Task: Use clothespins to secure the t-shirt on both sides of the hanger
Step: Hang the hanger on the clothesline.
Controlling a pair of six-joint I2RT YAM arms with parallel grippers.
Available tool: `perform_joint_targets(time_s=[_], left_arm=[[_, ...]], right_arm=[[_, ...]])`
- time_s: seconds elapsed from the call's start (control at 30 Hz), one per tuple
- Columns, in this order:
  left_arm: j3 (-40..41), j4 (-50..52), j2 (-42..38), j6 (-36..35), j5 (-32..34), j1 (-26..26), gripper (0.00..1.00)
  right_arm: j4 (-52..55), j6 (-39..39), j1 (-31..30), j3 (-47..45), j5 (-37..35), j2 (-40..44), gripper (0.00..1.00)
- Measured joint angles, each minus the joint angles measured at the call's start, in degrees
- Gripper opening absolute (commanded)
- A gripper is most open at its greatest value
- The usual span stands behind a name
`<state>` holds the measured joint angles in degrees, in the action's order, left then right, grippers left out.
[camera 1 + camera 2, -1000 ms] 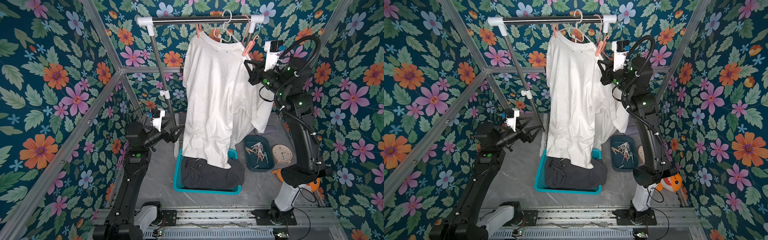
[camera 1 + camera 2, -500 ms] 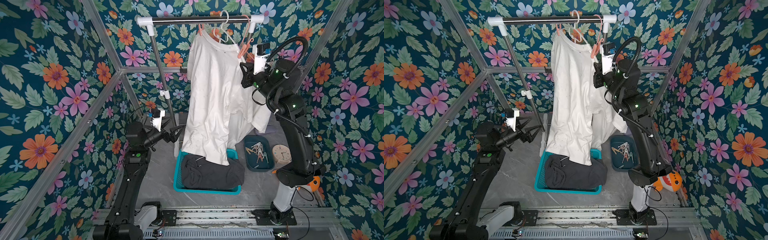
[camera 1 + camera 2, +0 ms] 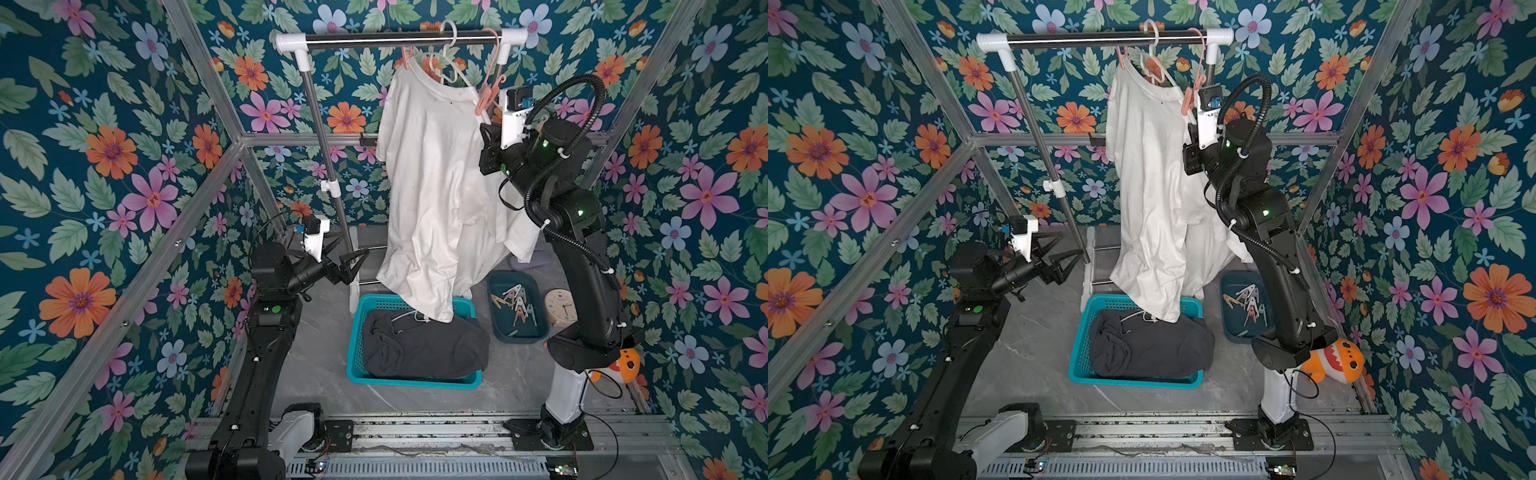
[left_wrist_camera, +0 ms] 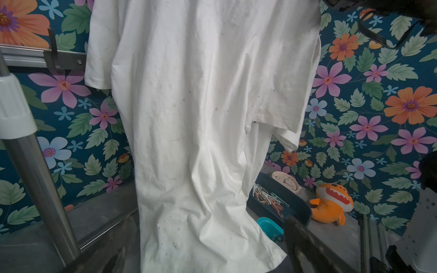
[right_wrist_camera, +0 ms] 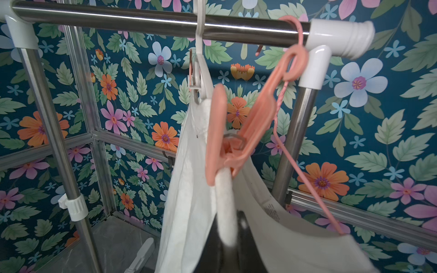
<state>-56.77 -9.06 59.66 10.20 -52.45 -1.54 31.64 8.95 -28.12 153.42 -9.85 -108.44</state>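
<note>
A white t-shirt (image 3: 436,187) (image 3: 1150,187) hangs on a white hanger (image 5: 201,71) from the rack bar (image 3: 399,36), turned partly edge-on. One salmon-pink clothespin (image 5: 227,151) (image 3: 484,97) grips the hanger's right arm, and another (image 3: 406,58) sits at the left shoulder. My right gripper (image 5: 227,245) (image 3: 485,129) is just below the right clothespin, shut on the end of that hanger arm. My left gripper (image 3: 353,249) (image 4: 203,236) stays low, open and empty, facing the shirt's hem (image 4: 201,106). More clothespins (image 3: 515,299) lie in a dark tray (image 3: 498,328).
A teal basket (image 3: 357,332) with a dark garment sits under the shirt. A small clock (image 3: 559,305) and an orange toy (image 3: 1333,361) are by the right arm's base. An empty pink hanger (image 5: 307,165) hangs on the bar's right end. The rack pole (image 3: 328,166) stands near the left gripper.
My right gripper has turned almost in place with the hanger end, turning the shirt more edge-on. The left arm has stayed still.
</note>
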Motion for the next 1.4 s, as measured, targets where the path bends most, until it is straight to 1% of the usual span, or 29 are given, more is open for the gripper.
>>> perform_joint_targets(time_s=[0.2,0.33,0.4,0.5,0.63,0.7,0.87,1.1,1.2,1.33,1.4], left_arm=[[0.4,-0.3,0.0,0.4,-0.2,0.0,1.0],[0.4,-0.4,0.0,1.3,-0.2,0.0,1.0],[0.5,-0.4,-0.1,1.4,-0.2,0.0,1.0],[0.6,-0.6,-0.1,1.4,-0.2,0.0,1.0],[0.6,-0.8,-0.1,1.4,-0.2,0.0,1.0],[0.6,-0.9,-0.1,1.4,-0.3,0.0,1.0],[0.6,-1.3,0.2,1.5,-0.5,0.0,0.99],[0.5,-1.6,0.6,1.9,-1.4,0.0,0.99],[0.5,-1.7,0.6,1.9,-1.5,0.0,0.99],[0.8,-2.1,0.5,2.5,-1.5,0.0,0.99],[1.0,-2.1,0.5,2.7,-1.5,0.0,0.99]], right_arm=[[0.0,0.2,0.0,-0.7,-1.9,0.2,0.0],[-2.2,0.0,-0.1,-5.3,-2.6,2.4,0.0],[-2.8,-0.2,-0.2,-5.8,-2.8,2.7,0.0],[-2.5,-0.3,-0.6,-4.3,-3.0,2.1,0.0],[-0.6,-0.2,-1.0,1.2,-3.4,-1.3,0.0],[0.0,-0.1,-1.2,2.6,-3.9,-2.6,0.0],[0.1,0.2,-1.4,0.2,-4.6,-2.5,0.0],[1.6,0.3,-1.5,-0.8,-5.8,-1.5,0.0],[0.1,0.4,-1.6,-4.5,-5.9,0.1,0.0],[-4.5,0.0,-1.5,-11.6,-4.4,3.4,0.0],[-6.2,-0.6,-1.5,-13.8,-3.3,4.6,0.0]])
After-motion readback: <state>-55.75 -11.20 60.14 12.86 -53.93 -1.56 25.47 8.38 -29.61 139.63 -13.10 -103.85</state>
